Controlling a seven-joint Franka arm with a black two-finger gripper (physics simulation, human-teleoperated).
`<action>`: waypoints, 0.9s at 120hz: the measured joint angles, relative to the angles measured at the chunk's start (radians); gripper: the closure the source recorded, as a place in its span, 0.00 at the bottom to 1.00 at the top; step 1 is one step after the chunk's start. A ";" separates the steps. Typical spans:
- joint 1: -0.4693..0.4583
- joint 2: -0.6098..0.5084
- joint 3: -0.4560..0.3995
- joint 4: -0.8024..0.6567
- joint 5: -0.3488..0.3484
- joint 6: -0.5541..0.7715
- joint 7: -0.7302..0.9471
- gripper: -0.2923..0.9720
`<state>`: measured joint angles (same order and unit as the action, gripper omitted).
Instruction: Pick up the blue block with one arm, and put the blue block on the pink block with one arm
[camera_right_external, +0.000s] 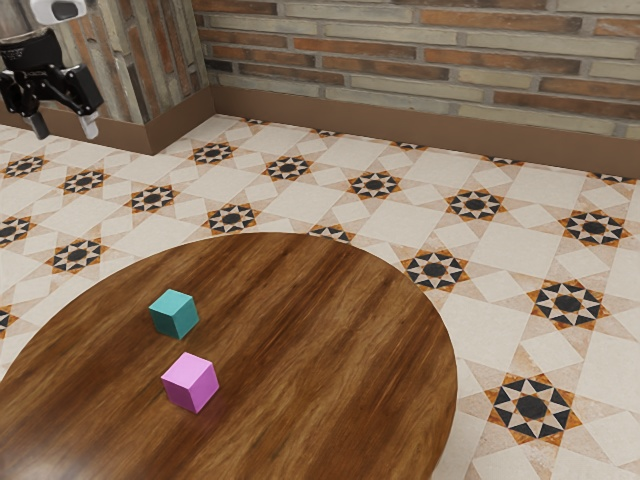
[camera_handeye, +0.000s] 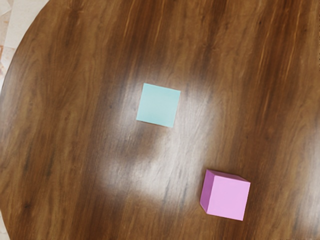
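Black pincer (camera_right_external: 63, 120), one pale fingertip (camera_right_external: 90, 126), white wrist housing (camera_right_external: 55, 10).

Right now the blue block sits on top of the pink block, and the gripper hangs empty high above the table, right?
No. The blue block rests on the table beside the pink block, a gap between them, as the exterior view shows. The gripper does hang empty, high above.
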<state>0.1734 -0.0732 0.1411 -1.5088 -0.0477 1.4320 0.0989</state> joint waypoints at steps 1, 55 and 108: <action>0.000 0.000 0.000 0.000 0.000 0.000 0.000 0.23; -0.051 -0.035 0.124 0.079 0.069 -0.088 0.034 0.23; 0.006 0.202 0.109 -0.091 0.052 0.211 0.068 0.23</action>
<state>0.1797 0.1290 0.2504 -1.5993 0.0040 1.6429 0.1673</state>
